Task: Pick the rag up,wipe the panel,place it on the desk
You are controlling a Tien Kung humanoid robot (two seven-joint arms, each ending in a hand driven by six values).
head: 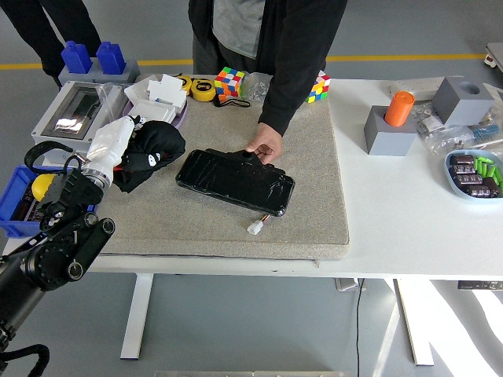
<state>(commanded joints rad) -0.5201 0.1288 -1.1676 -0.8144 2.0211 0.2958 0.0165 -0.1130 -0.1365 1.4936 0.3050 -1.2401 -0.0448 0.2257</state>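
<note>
While the left hand (pixel 118 145) grips the bunched black rag (pixel 152 151) at nine o'clock on the mat (pixel 314 196), the black panel (pixel 236 179) lies just right of it, a person's hand (pixel 265 147) touching its far edge.

The rag (pixel 151 151) is black, as is the glossy panel (pixel 236 180), which lies on a beige-grey mat (pixel 306 212) over the white worktop (pixel 409 212). The left hand (pixel 118 145) has a white shell on a black arm. An orange cylinder (pixel 398 107) sits in a grey block (pixel 389 135), a yellow lemon (pixel 41 187) in a blue bin (pixel 17 224), and two cubes (pixel 229 82) show many-coloured squares.
</note>
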